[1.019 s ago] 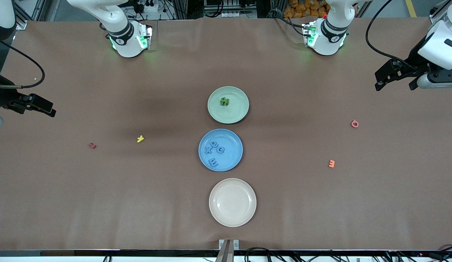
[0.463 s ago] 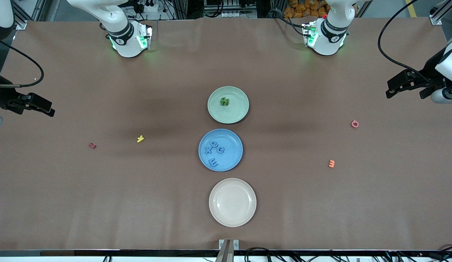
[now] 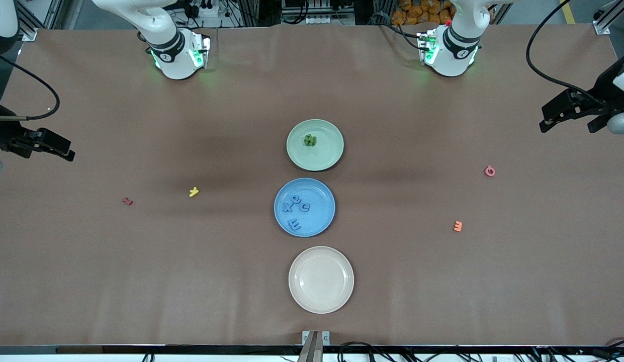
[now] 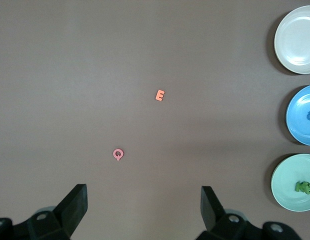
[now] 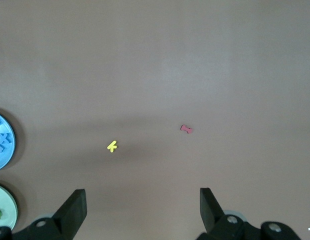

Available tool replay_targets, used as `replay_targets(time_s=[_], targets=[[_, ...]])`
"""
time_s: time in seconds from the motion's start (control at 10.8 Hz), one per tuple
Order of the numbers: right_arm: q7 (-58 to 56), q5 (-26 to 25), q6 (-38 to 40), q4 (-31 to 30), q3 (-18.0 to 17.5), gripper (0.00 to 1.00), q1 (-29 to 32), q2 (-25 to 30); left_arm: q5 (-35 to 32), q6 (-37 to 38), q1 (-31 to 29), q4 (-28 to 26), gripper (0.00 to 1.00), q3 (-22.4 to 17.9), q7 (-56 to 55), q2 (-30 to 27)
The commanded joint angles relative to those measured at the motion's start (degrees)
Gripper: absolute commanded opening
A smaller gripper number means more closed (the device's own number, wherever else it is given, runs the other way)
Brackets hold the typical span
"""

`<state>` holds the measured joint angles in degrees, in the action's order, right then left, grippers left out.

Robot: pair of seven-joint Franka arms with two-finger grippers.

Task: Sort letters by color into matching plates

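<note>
Lying in the blue plate (image 3: 326, 222) at the table's middle are four blue letters (image 3: 296, 210); green letters (image 3: 310, 140) sit in the green plate (image 3: 327, 156) just beside it, farther from the front camera. Nearest that camera rests a cream plate (image 3: 337, 296). Yellow (image 3: 193, 191), red (image 3: 127, 201), orange (image 3: 457, 226) and pink (image 3: 489, 171) letters lie scattered on the table. Both arms wait at their ends, left gripper (image 4: 144, 202) and right gripper (image 5: 143, 205) spread wide, holding nothing.
</note>
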<state>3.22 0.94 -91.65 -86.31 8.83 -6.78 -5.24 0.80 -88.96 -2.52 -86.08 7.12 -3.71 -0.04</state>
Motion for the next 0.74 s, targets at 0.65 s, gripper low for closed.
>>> replay_targets(time_s=[0.65], targets=[[-1.02,0.47,0.06,0.88,-0.30,1.00,0.27,-0.47,-3.52,-2.10,0.50,0.30,1.00,0.78,1.16,0.21]])
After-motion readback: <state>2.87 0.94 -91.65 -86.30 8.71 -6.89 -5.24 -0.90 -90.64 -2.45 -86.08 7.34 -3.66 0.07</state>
